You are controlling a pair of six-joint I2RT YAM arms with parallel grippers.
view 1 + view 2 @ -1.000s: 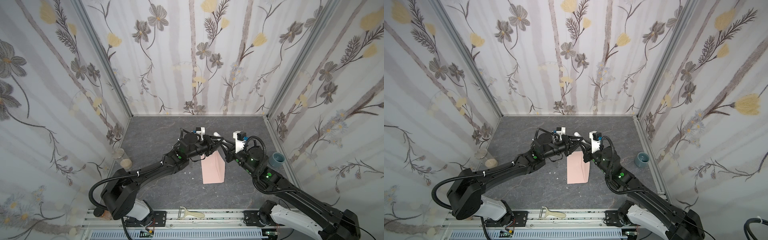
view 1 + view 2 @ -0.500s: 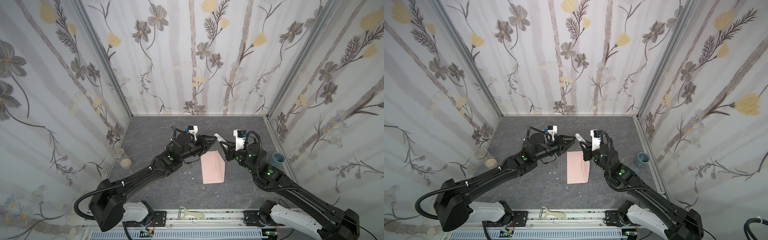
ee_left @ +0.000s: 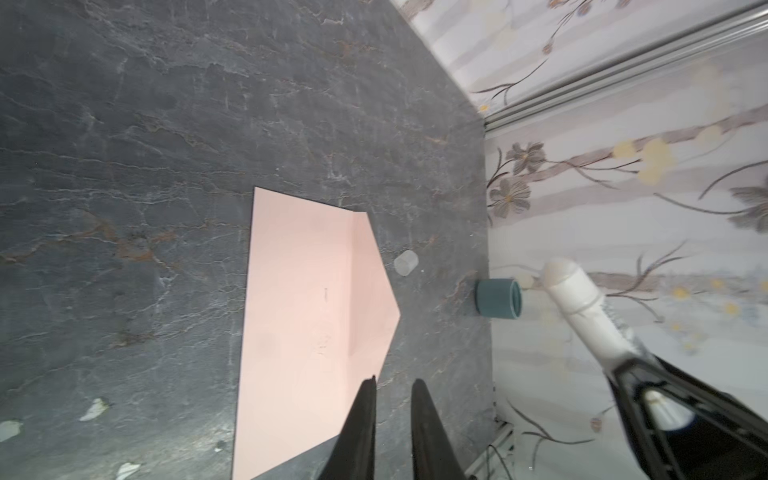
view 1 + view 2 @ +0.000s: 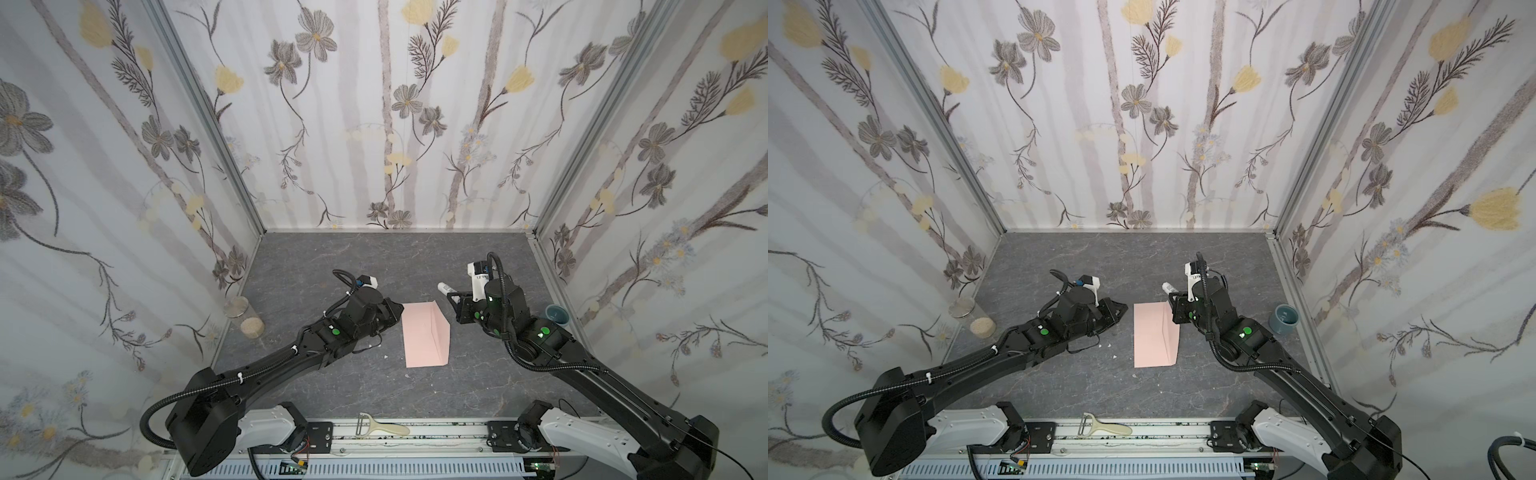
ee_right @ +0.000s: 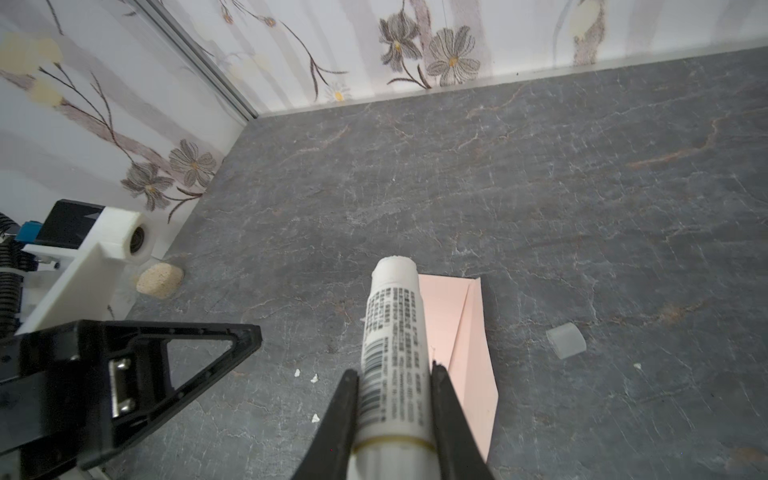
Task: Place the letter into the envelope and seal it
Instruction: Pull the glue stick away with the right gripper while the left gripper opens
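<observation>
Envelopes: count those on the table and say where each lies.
1. The pink envelope lies flat on the table, between the left arm and the right arm, its triangular flap open toward the right arm's side. No other is visible, though the arms cover some tabletop.

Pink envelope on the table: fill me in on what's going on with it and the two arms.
The envelope lies on the grey table with its triangular flap open, not sealed. The right pincer grips an uncapped white glue stick near the envelope's far corner; a clear cap lies on the table nearby. The left pincer holds nothing, jaws a narrow gap apart, beside the envelope's left edge. No white letter shows, so whether it is inside cannot be told.
</observation>
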